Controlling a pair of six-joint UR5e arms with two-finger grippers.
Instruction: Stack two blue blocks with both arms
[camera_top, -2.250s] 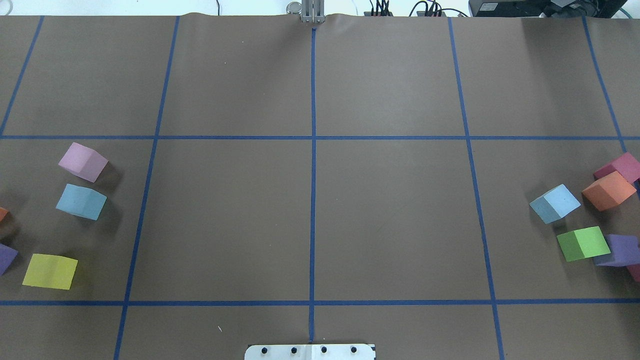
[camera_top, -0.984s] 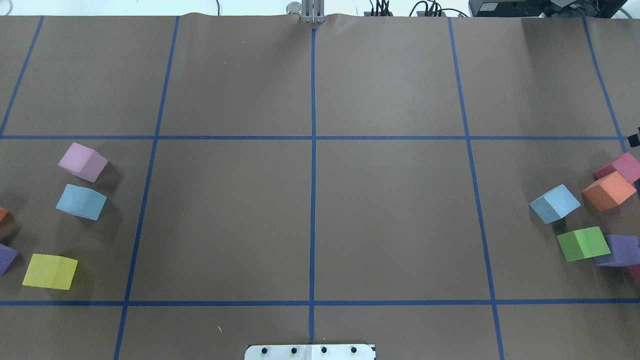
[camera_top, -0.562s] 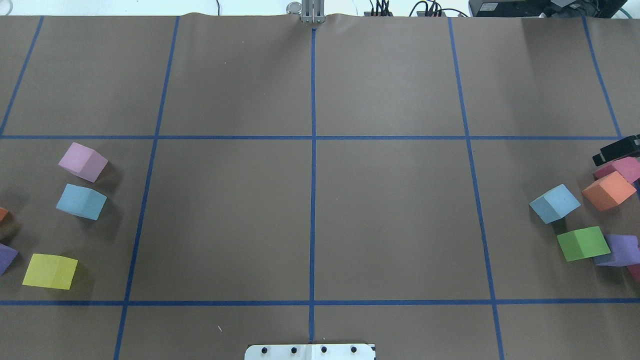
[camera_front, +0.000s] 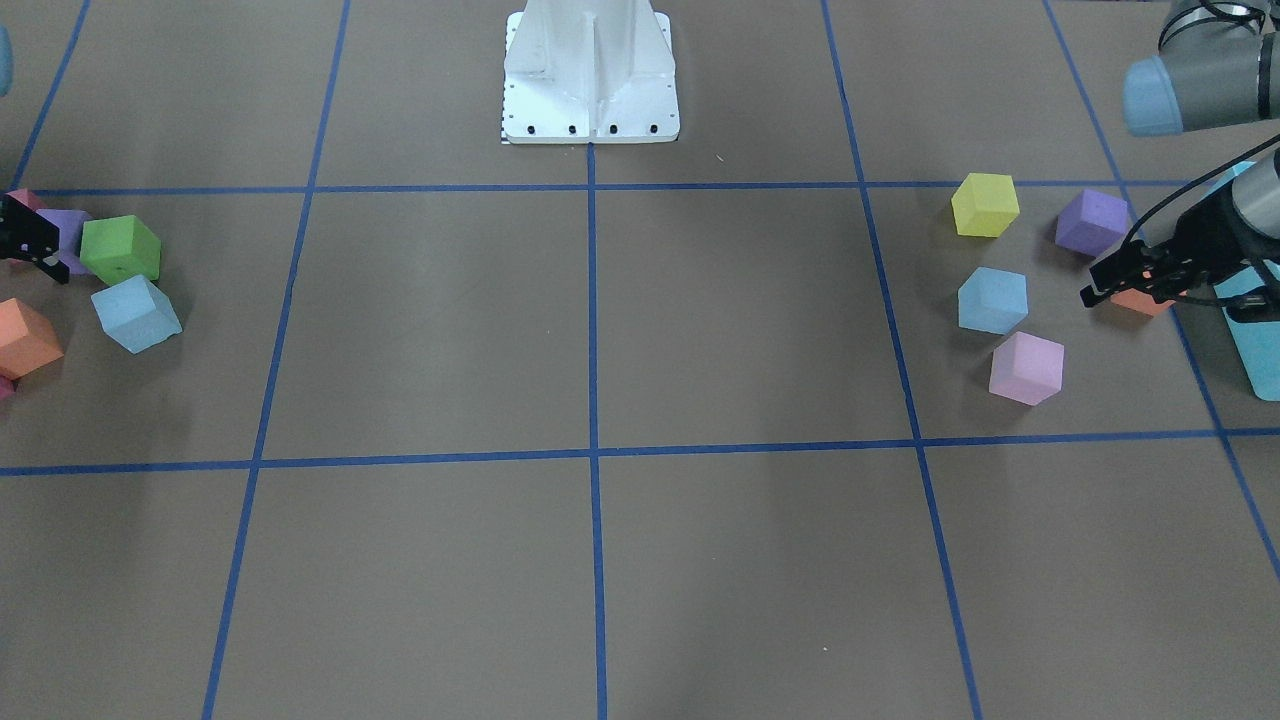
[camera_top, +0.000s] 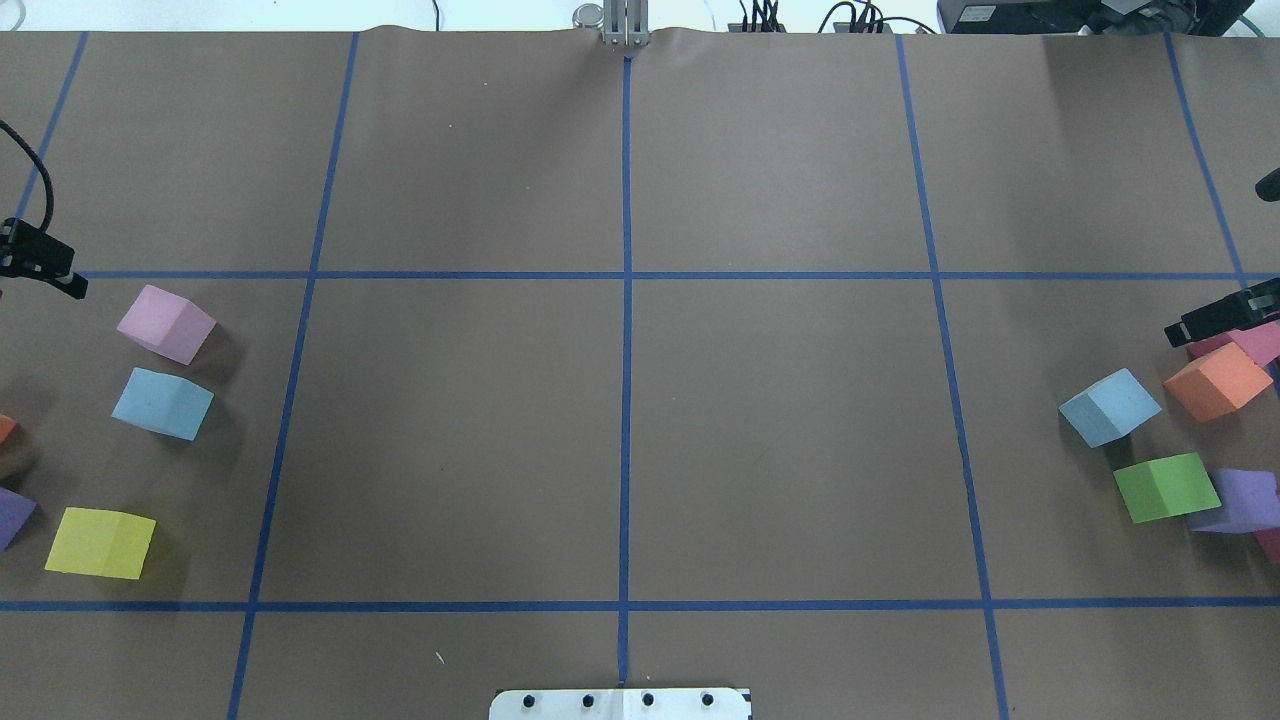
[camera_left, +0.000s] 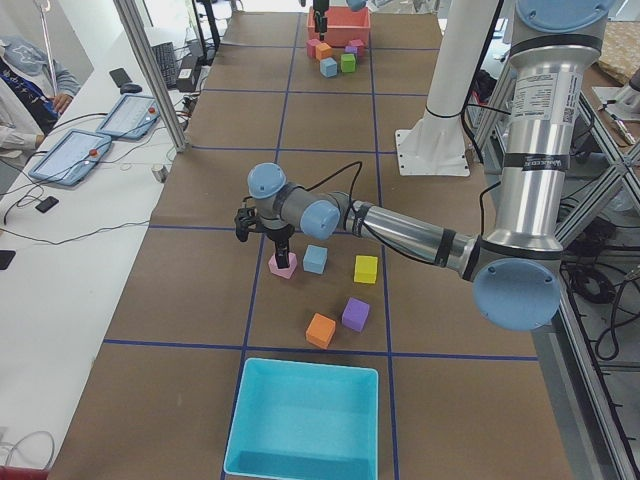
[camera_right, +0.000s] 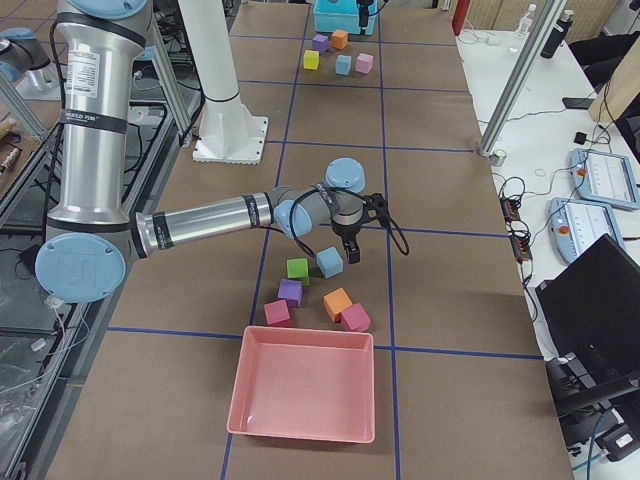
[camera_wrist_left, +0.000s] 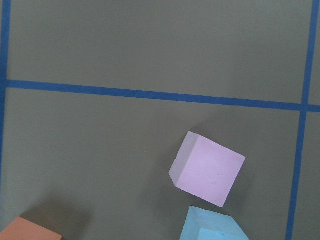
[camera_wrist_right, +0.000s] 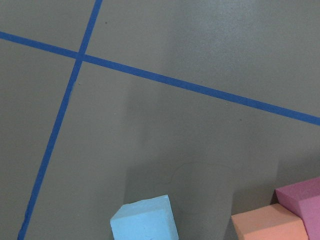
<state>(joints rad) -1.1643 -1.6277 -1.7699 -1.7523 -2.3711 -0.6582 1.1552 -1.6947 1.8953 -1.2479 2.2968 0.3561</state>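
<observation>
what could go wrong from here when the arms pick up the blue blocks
The left fingers hang by the pink block, right beside the left blue block; they may knock or grab the pink one.
The right blue block sits skewed, close to the green block and orange block; the right fingers might shove those or grip it corner-on.

Seen from overhead, the left arm (camera_left: 400, 228) reaches in at nine o'clock and the right arm (camera_right: 210, 218) at three o'clock. The left gripper (camera_front: 1092, 296) and right gripper (camera_top: 1175, 330) point downward; the left one's jaws are wide open, and the right one's jaw spacing is unclear.
</observation>
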